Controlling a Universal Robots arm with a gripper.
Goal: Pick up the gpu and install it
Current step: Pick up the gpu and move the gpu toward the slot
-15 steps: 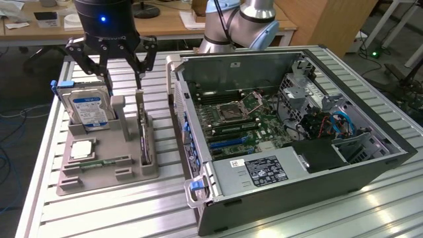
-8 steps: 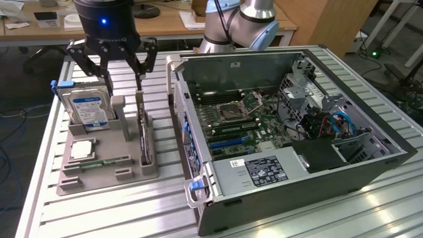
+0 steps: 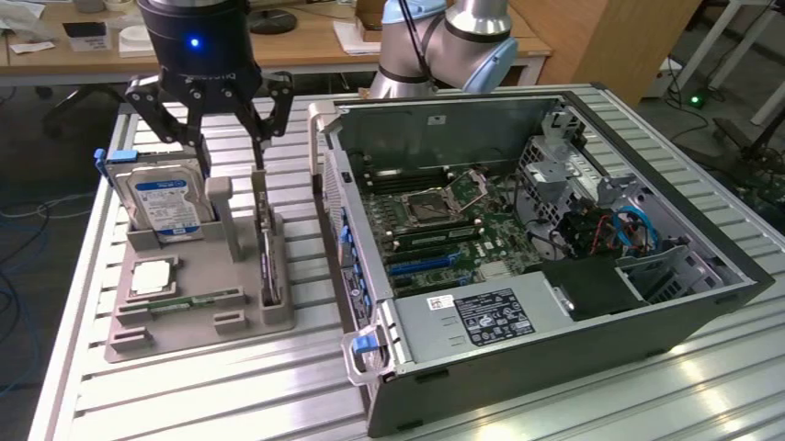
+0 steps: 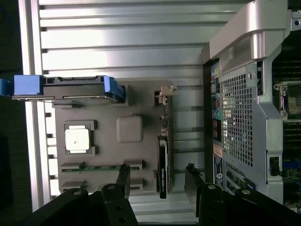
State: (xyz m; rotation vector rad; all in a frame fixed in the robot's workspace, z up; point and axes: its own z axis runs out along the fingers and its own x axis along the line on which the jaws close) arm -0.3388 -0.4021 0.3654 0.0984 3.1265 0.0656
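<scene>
The claw (image 3: 233, 154) hangs released, jaws spread wide on either side of the gpu (image 3: 267, 243), which stands on edge in the grey tray (image 3: 184, 323) on the counter (image 3: 209, 395). The card seems not yet gripped. Pickup and installation in the open computer case (image 3: 638, 303) are undone.

glossy ribbed metal table (image 3: 221, 386), matt grey plastic holder (image 3: 184, 323), dark faintly shiny gpu (image 4: 162, 165), dull perforated metal computer case (image 4: 237, 117).

Slatted aluminium table (image 3: 184, 395), grey parts holder (image 3: 172, 335) lying on it, open computer case (image 3: 552, 367) just beside
</scene>
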